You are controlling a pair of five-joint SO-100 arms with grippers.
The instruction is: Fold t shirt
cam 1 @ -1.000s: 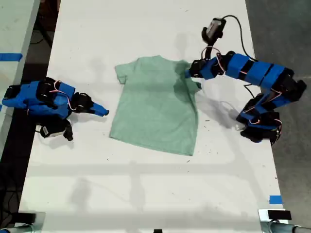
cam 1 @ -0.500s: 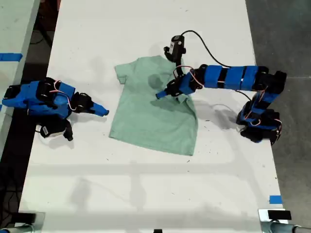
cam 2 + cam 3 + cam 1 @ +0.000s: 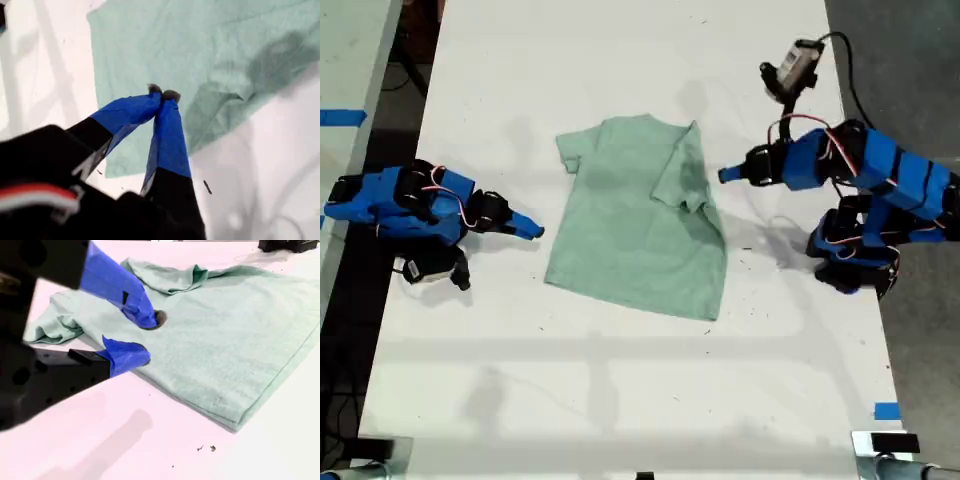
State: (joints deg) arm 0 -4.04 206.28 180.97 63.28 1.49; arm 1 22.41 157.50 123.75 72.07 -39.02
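The t shirt (image 3: 638,214) lies flat on the table (image 3: 620,400), near its middle in the exterior view, one sleeve folded inward over the body on the exterior view's right. My first gripper (image 3: 725,175) sits just beside that folded edge, on the exterior view's right. My second gripper (image 3: 533,230) lies on the exterior view's left, near the opposite side edge

Robotics lab: white table (image 3: 620,400), blue tape marks (image 3: 886,411).
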